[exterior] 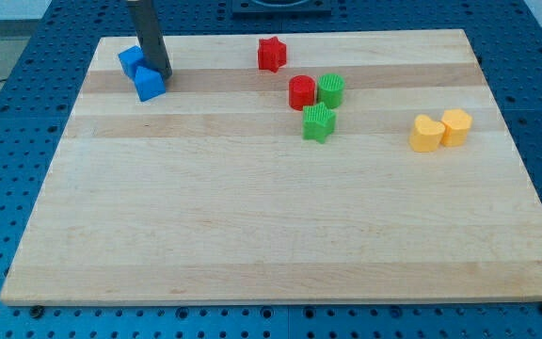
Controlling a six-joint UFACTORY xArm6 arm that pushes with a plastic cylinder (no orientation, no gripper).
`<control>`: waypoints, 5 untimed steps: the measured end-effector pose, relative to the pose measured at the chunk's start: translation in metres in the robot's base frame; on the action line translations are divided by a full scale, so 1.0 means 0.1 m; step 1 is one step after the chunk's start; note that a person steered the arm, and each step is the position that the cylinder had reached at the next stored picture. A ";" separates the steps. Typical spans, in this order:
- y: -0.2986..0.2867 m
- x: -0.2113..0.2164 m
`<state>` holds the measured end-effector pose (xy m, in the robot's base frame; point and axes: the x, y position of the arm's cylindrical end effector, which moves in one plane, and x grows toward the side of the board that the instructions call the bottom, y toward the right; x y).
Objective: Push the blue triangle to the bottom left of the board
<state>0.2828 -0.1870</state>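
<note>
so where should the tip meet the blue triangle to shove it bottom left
No gripping here, only pushing. Put my tip against the upper right face of the blue triangle, about where it sits now, and push toward the view's bottom left. The other blue block stays behind.

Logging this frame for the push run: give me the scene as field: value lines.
tip: at the view's top left, at the blue triangle's upper right, touching or nearly so
blue blocks: one left of the rod, one just below the tip
red blocks: star at top centre, another
green blocks, beside the red one
yellow blocks, paired at right
board: wooden
</note>
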 end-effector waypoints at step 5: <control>-0.69 1.21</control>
<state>0.4041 -0.2563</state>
